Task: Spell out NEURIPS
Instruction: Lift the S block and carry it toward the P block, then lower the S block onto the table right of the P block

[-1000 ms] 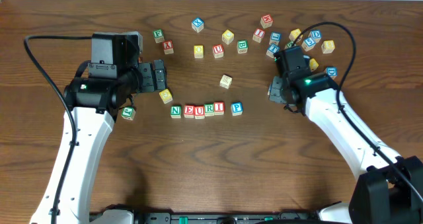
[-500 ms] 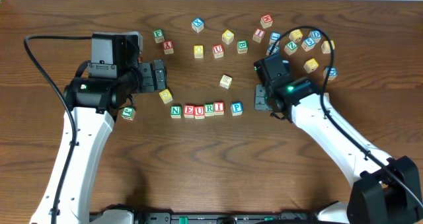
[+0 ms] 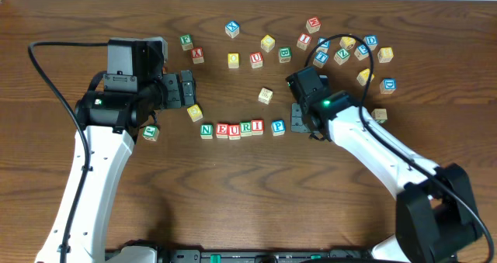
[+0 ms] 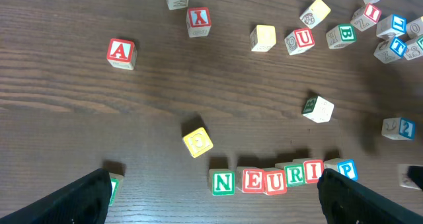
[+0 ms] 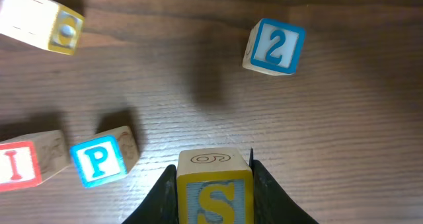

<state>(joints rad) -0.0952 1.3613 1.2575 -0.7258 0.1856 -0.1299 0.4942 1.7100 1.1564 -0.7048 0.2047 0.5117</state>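
Cube S (image 5: 215,191) between right gripper (image 5: 212,176) jaws

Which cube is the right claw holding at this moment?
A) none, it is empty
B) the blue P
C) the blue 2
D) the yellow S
D: in the right wrist view the S cube sits clamped between the two fingers of the right claw, while the P cube and the 2 cube lie free on the table.

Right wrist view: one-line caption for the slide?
Right hand holds the yellow S cube close to the blue P cube.
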